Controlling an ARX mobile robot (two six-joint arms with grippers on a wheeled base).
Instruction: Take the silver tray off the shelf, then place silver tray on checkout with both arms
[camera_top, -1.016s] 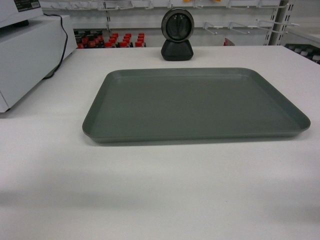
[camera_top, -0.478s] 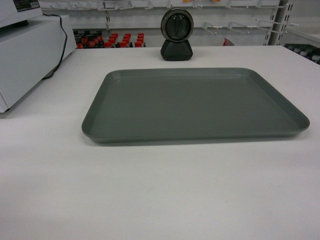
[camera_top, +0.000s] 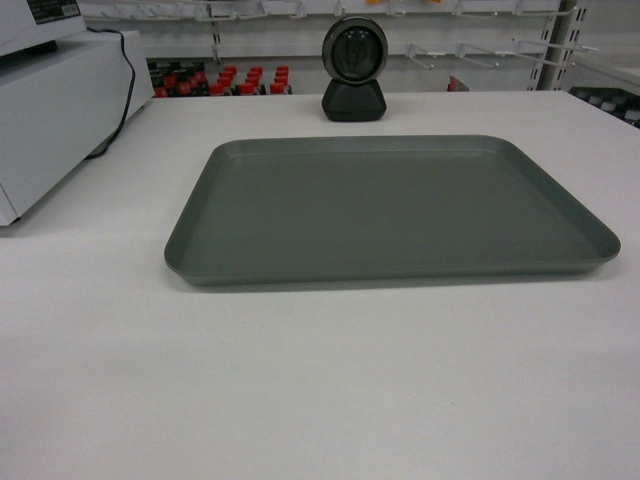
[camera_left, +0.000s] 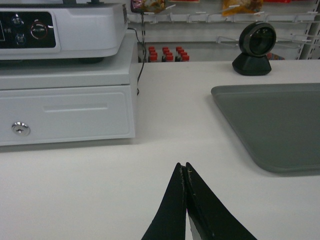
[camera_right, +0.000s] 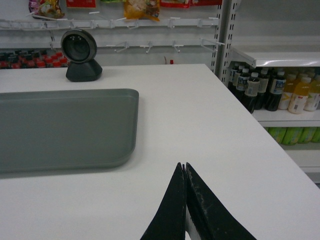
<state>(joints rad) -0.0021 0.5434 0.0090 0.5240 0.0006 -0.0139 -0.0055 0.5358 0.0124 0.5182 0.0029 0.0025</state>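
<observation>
The silver tray (camera_top: 390, 205) lies flat on the white checkout (camera_top: 320, 380), in front of the round-headed scanner (camera_top: 354, 68). No arm shows in the head view. In the left wrist view my left gripper (camera_left: 183, 167) is shut on nothing, hovering over bare counter to the left of the silver tray (camera_left: 275, 125). In the right wrist view my right gripper (camera_right: 183, 167) is also shut and empty, to the right of the silver tray (camera_right: 65, 127). Neither gripper touches the tray. A white shelf (camera_right: 280, 56) with bottles stands off the counter's right end.
A white cash register on its drawer box (camera_left: 65, 95) stands on the counter's left side, with a black cable behind it. The counter's right edge (camera_right: 270, 135) drops off toward drink bottles (camera_right: 270, 90). Hook racks and red-capped bottles (camera_top: 220, 80) fill the background.
A faint shadow on the near counter in the oldest frame is gone. The tray has not moved.
</observation>
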